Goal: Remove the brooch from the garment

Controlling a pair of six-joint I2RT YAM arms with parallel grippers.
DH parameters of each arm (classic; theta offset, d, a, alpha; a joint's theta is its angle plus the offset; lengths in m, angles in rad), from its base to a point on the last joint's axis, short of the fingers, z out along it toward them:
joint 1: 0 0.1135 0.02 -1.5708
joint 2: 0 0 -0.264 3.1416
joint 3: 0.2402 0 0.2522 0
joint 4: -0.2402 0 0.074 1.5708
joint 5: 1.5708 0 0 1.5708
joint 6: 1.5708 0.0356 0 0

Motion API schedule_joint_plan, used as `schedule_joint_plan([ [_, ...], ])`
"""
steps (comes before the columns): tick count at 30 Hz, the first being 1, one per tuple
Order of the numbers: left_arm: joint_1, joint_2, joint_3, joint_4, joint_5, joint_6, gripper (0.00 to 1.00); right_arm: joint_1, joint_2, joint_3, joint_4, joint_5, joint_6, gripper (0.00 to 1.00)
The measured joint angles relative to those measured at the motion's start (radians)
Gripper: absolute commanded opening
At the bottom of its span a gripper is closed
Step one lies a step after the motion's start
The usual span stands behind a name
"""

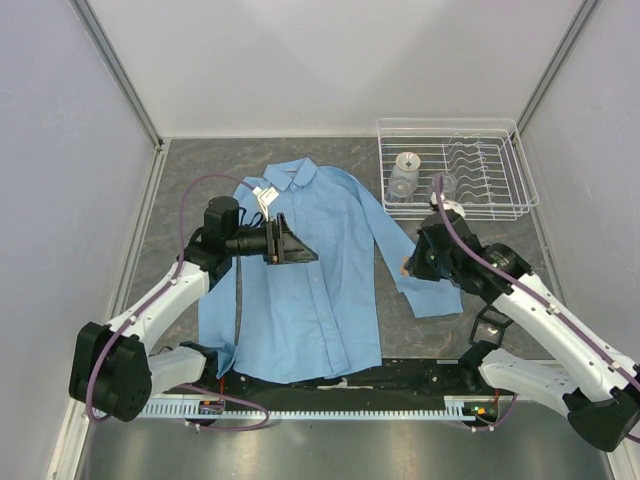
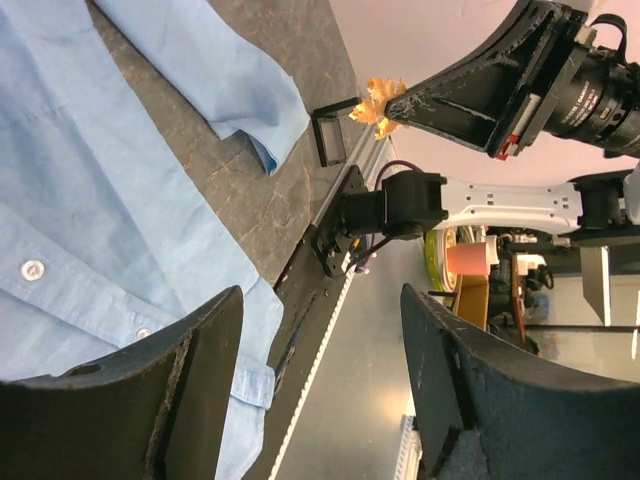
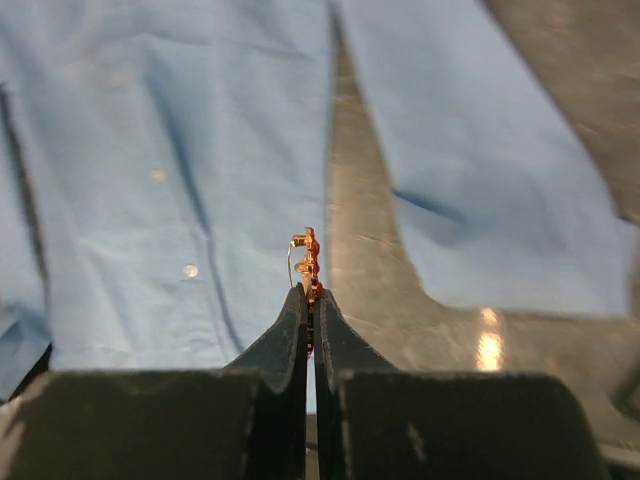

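A: The left gripper (image 1: 298, 246)?
B: Released, jaws wide above the garment (image 1: 320, 300), holding nothing.
A: And the right gripper (image 3: 310, 300)?
B: Clenched on the brooch (image 3: 308, 262), off the cloth near the sleeve gap. I'd lift straight, pinch firm.
A: Overhead barely shows it.
B: Right wrist shows its bare pin wire; left wrist, its petals.

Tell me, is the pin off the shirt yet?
Done: the pin looks free of the shirt, held up clear of the cloth. In hand: the right claw is pinched shut on it, and the left claw hangs open, holding nothing. Left: probably just putting the pin down somewhere.
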Motion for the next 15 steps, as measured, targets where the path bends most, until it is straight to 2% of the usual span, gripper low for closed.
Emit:
schedule_joint_plan([
  [2,-0.019,-0.001,0.023,-0.010,-0.029,0.005,0.70,-0.001,0.003,0.067,-0.166,0.099,0.064,0.00],
  [6,-0.061,-0.006,0.064,-0.019,-0.054,0.015,0.70,-0.003,0.022,0.106,-0.388,0.237,0.174,0.00],
  [11,-0.069,-0.036,0.081,-0.025,-0.051,0.029,0.70,-0.024,0.082,-0.008,-0.503,0.283,0.251,0.00],
  [15,-0.069,-0.079,0.074,-0.034,-0.036,0.041,0.70,-0.053,0.150,-0.023,-0.553,0.311,0.263,0.00],
])
